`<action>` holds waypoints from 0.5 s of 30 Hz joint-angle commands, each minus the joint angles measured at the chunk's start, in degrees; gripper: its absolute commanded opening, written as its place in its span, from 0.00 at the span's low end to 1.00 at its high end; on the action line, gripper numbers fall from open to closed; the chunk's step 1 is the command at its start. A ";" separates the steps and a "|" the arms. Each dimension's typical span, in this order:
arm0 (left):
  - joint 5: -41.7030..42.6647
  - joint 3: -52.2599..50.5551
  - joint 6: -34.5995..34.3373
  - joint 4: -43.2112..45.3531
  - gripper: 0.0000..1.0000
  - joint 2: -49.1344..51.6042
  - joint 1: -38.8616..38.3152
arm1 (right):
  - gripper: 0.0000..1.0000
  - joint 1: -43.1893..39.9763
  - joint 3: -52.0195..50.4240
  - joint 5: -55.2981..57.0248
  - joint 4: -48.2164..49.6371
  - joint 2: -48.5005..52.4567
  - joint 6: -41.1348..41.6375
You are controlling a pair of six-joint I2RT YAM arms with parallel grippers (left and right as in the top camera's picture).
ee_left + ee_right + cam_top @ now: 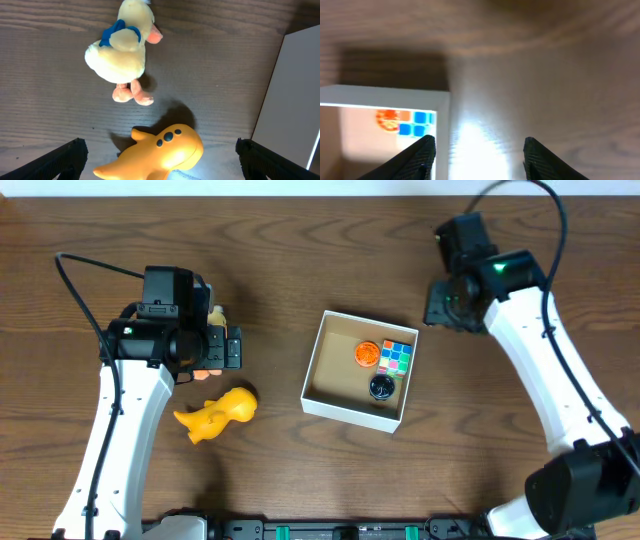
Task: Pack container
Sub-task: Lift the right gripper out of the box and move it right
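The container [316, 370], a square shallow box with white walls and a brown floor, sits mid-table. It holds an orange disc [367, 354], a colour cube [396, 357] and a black round toy [381, 388]. An orange-yellow dinosaur toy [218, 414] lies left of it, also seen in the left wrist view [162, 152]. A pale yellow plush duck [122, 47] lies beyond it, mostly hidden under my left arm in the overhead view. My left gripper [160, 165] is open above the dinosaur toy. My right gripper [479, 157] is open and empty just outside the container's wall [442, 125].
The dark wooden table [300, 240] stretches all round the container. The container's white wall shows at the right edge of the left wrist view [295, 95]. Black cables run from both arms [75, 270].
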 commanded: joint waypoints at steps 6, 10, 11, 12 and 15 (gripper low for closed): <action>-0.61 0.98 -0.72 0.04 0.98 -0.33 0.24 | 0.60 0.07 -13.84 -8.63 8.48 2.08 2.71; -0.61 0.98 -0.72 0.02 0.98 -0.33 0.24 | 0.61 0.26 -18.21 -11.82 14.16 3.32 1.29; -0.61 0.98 -0.72 0.02 0.98 -0.33 0.24 | 0.61 0.26 -18.69 -12.37 15.26 3.61 0.74; -0.61 0.98 -0.72 0.02 0.98 -0.33 0.24 | 0.62 0.26 -18.99 -12.92 16.44 3.80 -0.28; -0.61 0.98 -0.72 0.04 0.98 -0.33 0.24 | 0.62 0.26 -19.08 -13.29 19.96 4.22 -2.75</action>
